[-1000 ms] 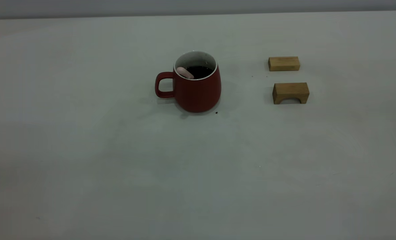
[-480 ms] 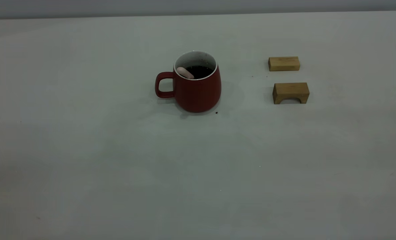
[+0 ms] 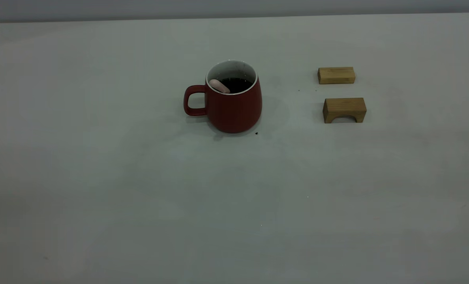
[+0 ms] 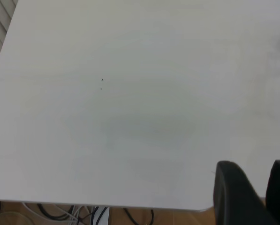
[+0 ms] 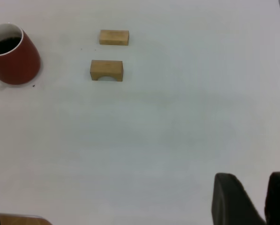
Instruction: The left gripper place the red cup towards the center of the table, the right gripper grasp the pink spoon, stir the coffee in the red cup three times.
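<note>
From the exterior view, the dark red matte cup point(image 3: 233, 103) with its white inside stands upright around the middle of the off-white table point(image 3: 139, 197), its loop handle to the left. The pale pink spoon point(image 3: 219, 86) leans on the cup's left rim, its bowl down in the dark coffee point(image 3: 236, 84). Nothing has shifted here over the last second, and neither of my arms shows, so I judge the stirring finished and both arms drawn back. Two tan wooden blocks, a plain one point(image 3: 336, 75) and an arched one point(image 3: 344, 110), sit to the cup's right.

From my left wrist, the left tool point(image 4: 254, 192) hangs over bare table at its edge, fingers slightly apart and holding nothing.

From my right wrist, the right tool point(image 5: 252, 197) also stands slightly apart and empty, well away from the cup and blocks.
</note>
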